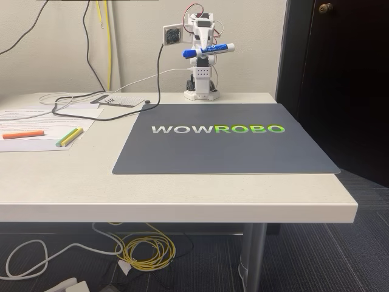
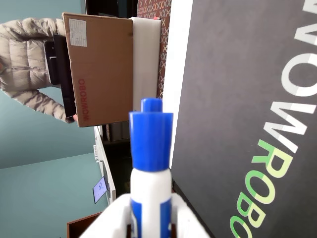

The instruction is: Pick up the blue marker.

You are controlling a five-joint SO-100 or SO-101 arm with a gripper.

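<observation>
The blue marker (image 1: 209,51) is held in the air at the back of the table, lying nearly level with its blue cap to the left in the fixed view. My gripper (image 1: 206,53) is shut on its white barrel, with the white arm folded upright above its base. In the wrist view the blue marker (image 2: 150,163) sticks up from between the white fingers (image 2: 116,218), blue cap on top, white barrel with blue print below. The picture there lies on its side.
A dark grey mat (image 1: 225,139) with WOWROBO lettering covers the table's middle. Papers (image 1: 36,121), an orange marker (image 1: 23,134) and green and yellow markers (image 1: 69,137) lie at the left. Black and white cables (image 1: 109,100) run behind. A cardboard box (image 2: 99,69) and a person in a puffy jacket (image 2: 25,59) appear in the wrist view.
</observation>
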